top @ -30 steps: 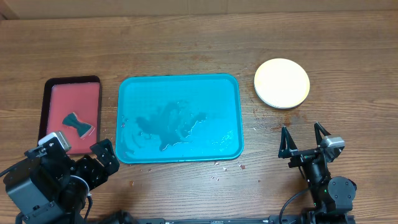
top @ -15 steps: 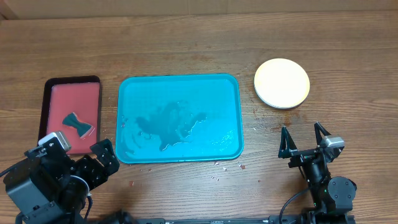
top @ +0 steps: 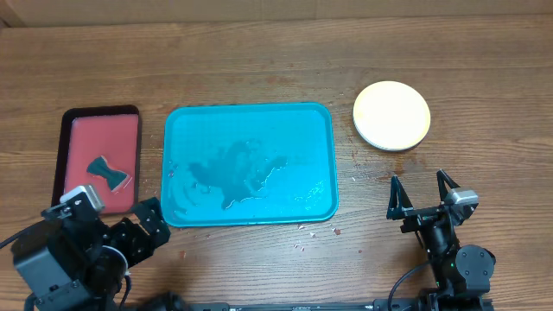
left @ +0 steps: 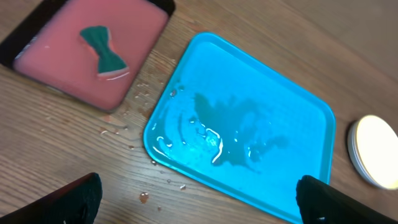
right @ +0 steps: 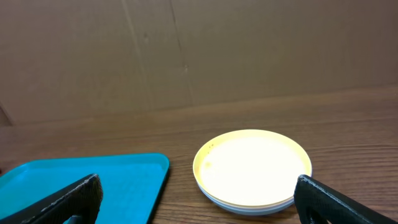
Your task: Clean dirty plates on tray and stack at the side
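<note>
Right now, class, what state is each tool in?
Left tool: open, holding nothing.
Right tool: open, holding nothing.

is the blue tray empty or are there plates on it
Empty but wet: the tray holds only a puddle of water. The plates sit stacked on the table beside it.

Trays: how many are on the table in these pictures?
2. The turquoise tray lies in the middle of the table, with water on it. The red tray lies apart at its left and holds a small green bow-shaped piece. No other seems hidden.
</note>
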Motion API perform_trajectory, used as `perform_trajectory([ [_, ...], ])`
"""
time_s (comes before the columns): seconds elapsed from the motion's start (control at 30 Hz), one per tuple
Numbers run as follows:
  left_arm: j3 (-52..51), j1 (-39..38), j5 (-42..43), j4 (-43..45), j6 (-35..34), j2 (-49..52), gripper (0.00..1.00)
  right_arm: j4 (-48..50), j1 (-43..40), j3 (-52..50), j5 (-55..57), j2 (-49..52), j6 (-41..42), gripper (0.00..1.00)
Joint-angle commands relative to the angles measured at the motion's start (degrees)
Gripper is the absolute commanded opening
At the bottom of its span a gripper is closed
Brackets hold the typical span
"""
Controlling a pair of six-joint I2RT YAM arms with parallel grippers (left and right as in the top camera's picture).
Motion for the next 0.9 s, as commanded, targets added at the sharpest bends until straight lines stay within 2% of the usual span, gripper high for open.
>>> perform_trajectory([
  [0.0, -1.6, -5.1, 0.8, 0.5, 0.9, -1.9, 1.00, 0.3, -0.2, -0.6, 0.7, -0.5, -0.4, 1.00],
  [0.17, -8.3, -14.1, 0.8, 5.8, 4.1, -7.6, 0.99, 0.3, -0.2, -0.6, 0.7, -0.5, -0.4, 1.00],
  [0.43, -28.3, -23.7, 1.5, 27.7, 6.9, -24.9, 1.00, 0.3, -0.2, -0.6, 0.7, -0.5, -0.4, 1.00],
  [0.67, -44.6, -25.2, 1.5, 51.1, 6.9, -34.8, 1.00, 0.3, -0.2, -0.6, 0.7, -0.5, -0.4, 1.00],
  [0.87, -53.0, -25.2, 0.8, 65.6, 6.9, -36.3, 1.00, 0.3, -0.2, -0.6, 0.7, -0.5, -0.4, 1.00],
])
